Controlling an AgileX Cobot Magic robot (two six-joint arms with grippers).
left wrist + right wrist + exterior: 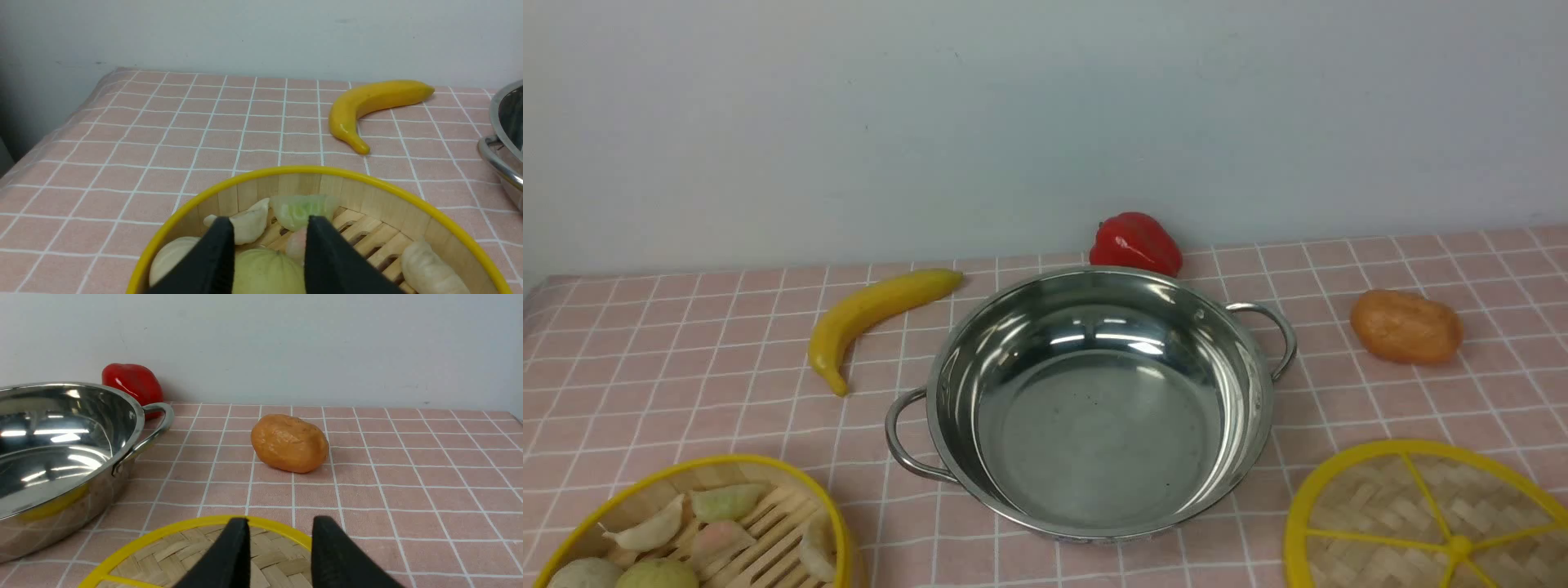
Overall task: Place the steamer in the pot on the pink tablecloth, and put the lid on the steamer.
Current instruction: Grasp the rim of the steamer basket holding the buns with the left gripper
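At the near left of the pink tablecloth point(686, 359) stands the steamer point(737, 474), filled with dumplings point(727, 500), and the left gripper point(269, 222) hangs over it with jaws apart, holding nothing. Next come a banana point(874, 314) and the empty pot point(1094, 441) in the middle. At the near right lies the lid point(1413, 514), with the right gripper point(282, 522) above it, also parted and empty.
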